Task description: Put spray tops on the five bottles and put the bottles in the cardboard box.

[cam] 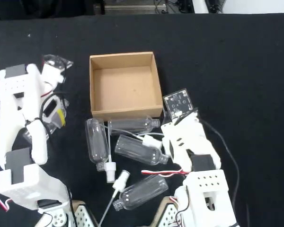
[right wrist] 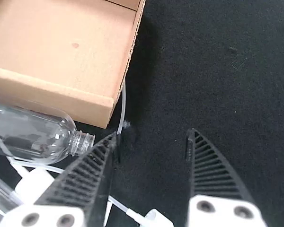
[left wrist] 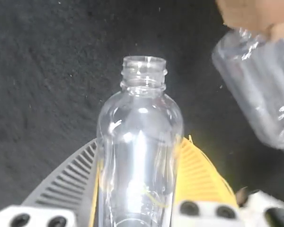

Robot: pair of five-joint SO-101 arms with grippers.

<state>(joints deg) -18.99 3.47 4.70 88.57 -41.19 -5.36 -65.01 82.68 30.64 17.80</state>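
Observation:
My left gripper (left wrist: 141,142) is shut on a clear bottle (left wrist: 139,142) with a bare neck and no spray top. In the high view it sits at the table's left side (cam: 57,113). Three more uncapped clear bottles (cam: 132,126) (cam: 139,149) (cam: 142,191) lie in front of the cardboard box (cam: 125,59), and another bottle (cam: 97,139) lies beside them. White spray tops (cam: 151,141) (cam: 120,179) (cam: 110,169) with thin tubes lie among them. My right gripper (right wrist: 154,139) is open over bare black cloth just off the box's near right corner (right wrist: 109,101), with nothing between its fingers.
The box stands open and upright on the black tablecloth (cam: 236,71). A small dark circuit board (cam: 179,103) rides on the right arm. Another such board rides on the left arm.

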